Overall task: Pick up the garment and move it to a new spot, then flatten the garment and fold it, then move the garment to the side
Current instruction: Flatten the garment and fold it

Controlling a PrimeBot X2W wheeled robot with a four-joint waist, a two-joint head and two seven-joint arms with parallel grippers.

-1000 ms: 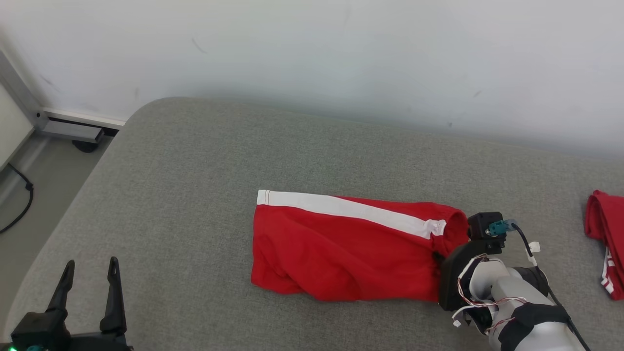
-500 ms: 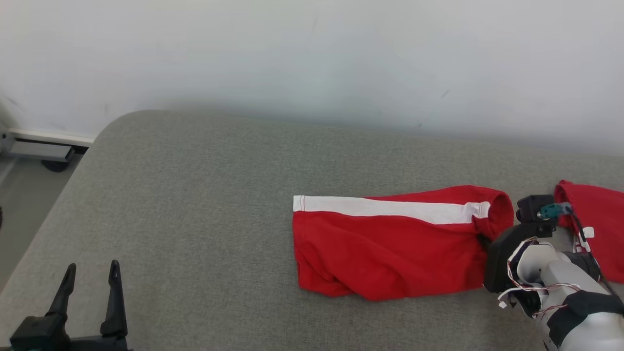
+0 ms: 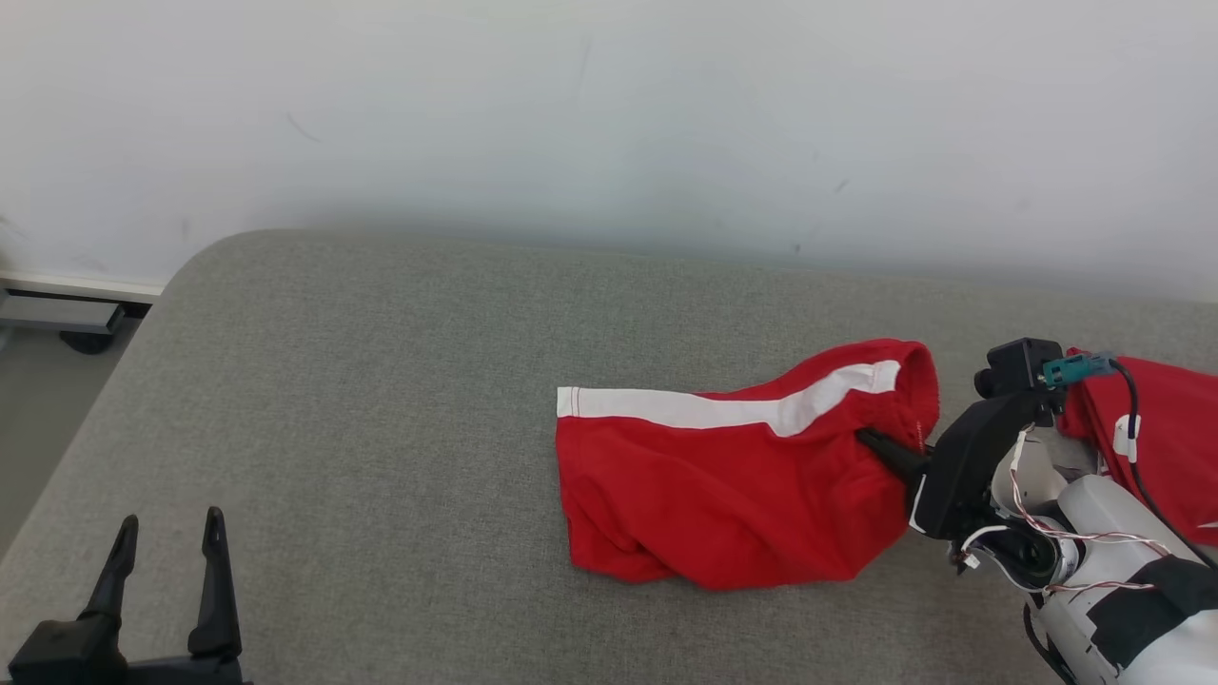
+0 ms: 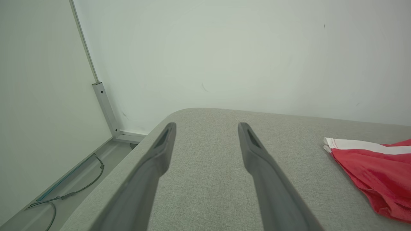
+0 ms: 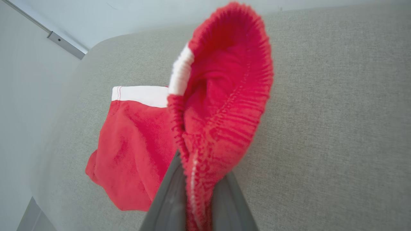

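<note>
The red cloth shorts with a white side stripe lie crumpled right of the middle of the grey upholstered surface, hem toward its left edge. Their ribbed waistband end stands raised off it.

The waistband end of the red garment is now lifted off the grey cushion at centre right of the head view; a second ago it lay flat. The white stripe, straight before, now kinks upward toward the right. The right gripper, pinched on the waistband, sits higher in the frame, with one dark finger newly showing. The camera has swung, bringing the second red cloth further into the right edge.
</note>
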